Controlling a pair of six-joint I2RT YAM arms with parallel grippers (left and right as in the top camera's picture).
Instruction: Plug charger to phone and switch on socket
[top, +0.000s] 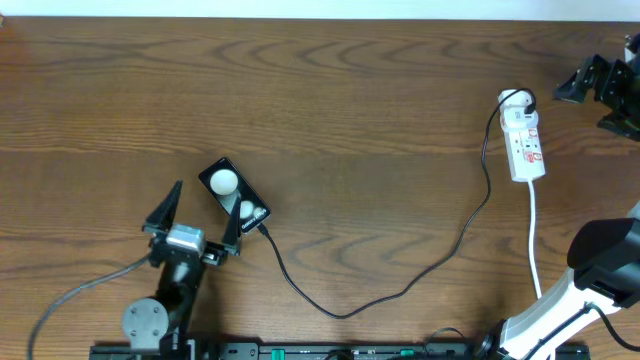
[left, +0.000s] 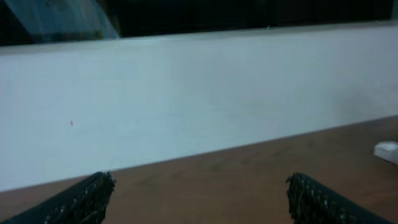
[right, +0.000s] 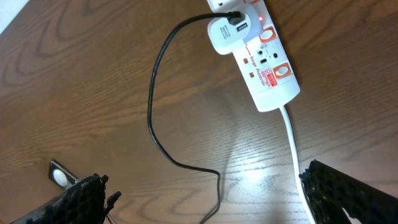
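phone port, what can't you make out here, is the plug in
- Overhead: the charger tip reaches the phone beside a left gripper finger; too small to tell if it is seated.
- Right wrist: only a phone corner shows past the right gripper finger.
- Overhead: the socket switches are too small; right wrist's top edge cuts off the strip's end.
- Left wrist: phone out of view.

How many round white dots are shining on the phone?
3. All are on the phone screen: one white dot toward the far end, the other two toward the end by the charger tip. None seems hidden.
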